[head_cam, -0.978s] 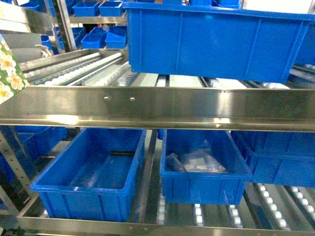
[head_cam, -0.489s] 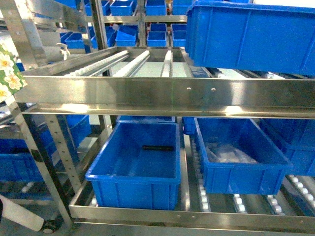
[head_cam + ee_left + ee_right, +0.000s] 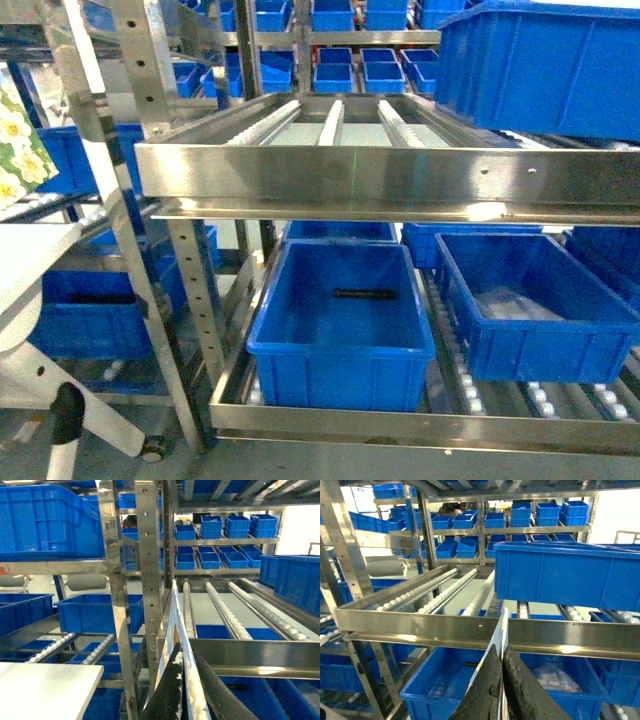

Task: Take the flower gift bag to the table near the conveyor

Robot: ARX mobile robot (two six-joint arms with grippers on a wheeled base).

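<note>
- Since half a second earlier, the steel rack had slid to the right in the head view, and the corner of a white bench (image 3: 25,262) had come into sight at the lower left.
- The flower gift bag (image 3: 18,140) showed only as a sliver at the left edge of the head view, green with white blossoms. It was above the bench corner and not visibly resting on it.
- The conveyor (image 3: 330,122), white rollers in shiny steel rails, filled the upper tier of the rack beyond the bench's right edge.
- A large blue bin (image 3: 540,65) stood on the conveyor at the upper right.
- On the lower tier sat an open blue tub (image 3: 340,315) with a small black object (image 3: 370,294) lying inside.
- The left gripper (image 3: 185,652) had its jaws pressed together on a thin white strip (image 3: 176,610) seen edge-on and standing upright. I could not tell whether the strip belonged to the bag.
- In that wrist view the bench surface (image 3: 45,685) lay at the lower left, well apart from the gripper.
- The right gripper (image 3: 501,652) had its jaws likewise closed, on the edge of a thin white sheet (image 3: 501,627) rising in front of the conveyor's steel front rail (image 3: 420,625).
- Neither gripper appeared in the head view.
</note>
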